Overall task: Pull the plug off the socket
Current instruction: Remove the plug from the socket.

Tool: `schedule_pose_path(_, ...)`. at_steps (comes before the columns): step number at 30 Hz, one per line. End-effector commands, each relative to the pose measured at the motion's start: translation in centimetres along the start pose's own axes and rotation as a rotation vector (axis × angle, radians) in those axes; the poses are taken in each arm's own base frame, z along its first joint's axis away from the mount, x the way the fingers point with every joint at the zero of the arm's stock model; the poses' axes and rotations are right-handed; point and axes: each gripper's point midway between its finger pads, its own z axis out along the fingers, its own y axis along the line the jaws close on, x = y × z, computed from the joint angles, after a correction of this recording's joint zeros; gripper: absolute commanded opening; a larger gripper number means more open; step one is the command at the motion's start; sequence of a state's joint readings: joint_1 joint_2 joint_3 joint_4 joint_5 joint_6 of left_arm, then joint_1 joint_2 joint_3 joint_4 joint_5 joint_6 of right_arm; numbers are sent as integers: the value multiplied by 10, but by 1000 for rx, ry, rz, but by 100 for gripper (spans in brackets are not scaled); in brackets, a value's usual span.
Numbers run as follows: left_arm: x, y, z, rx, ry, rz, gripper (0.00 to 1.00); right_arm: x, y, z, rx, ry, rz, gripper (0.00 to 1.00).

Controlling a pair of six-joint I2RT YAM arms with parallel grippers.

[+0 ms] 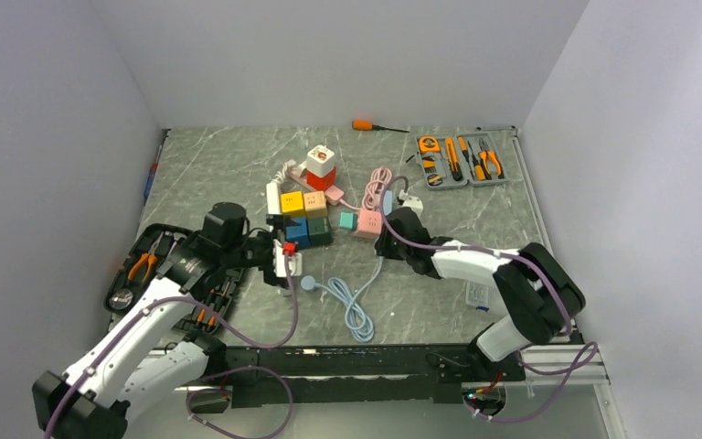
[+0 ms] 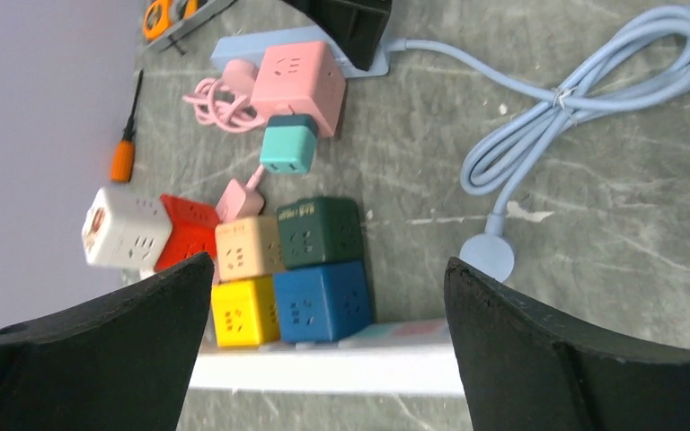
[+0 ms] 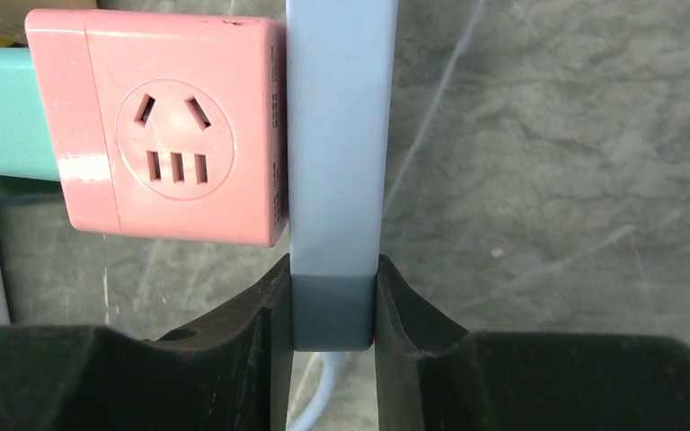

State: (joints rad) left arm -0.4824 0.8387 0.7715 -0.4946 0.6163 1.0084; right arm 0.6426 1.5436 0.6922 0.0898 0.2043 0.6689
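Tool on right arm (image 3: 334,274) clamps blue strip (image 3: 341,135) touching pink cube (image 3: 171,135); left tool (image 2: 328,269) gapes wide.

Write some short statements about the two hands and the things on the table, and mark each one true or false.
1. The right hand is closed on the end of the light blue strip. True.
2. The left hand grips the yellow cube. False: this hand is wide open and holds nothing; the yellow cube lies apart from it.
3. The pink cube lies right against the side of the light blue strip. True.
4. The orange screwdriver rests inside the tool tray. False: it lies on the table, outside the tray and to its left in the top view.
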Motion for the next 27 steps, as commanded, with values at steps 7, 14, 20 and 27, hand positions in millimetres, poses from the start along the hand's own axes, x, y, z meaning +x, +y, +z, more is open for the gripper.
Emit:
schedule_pose_path(7,-33,2,80,78,-116,62,99,-27,8,-45,-114,-152,-36,2)
schedule_pose_path(14,-34,19,133,52,-81,-16,99,-23,8,-62,-174,-177,-42,0)
schedule_pose_path(20,-27,22,165,69,-46,-132,99,-14,8,-62,-204,-163,-34,0)
schedule_pose_path(27,-16,13,185,99,-31,-198,99,-12,17,-63,-253,-153,-28,0)
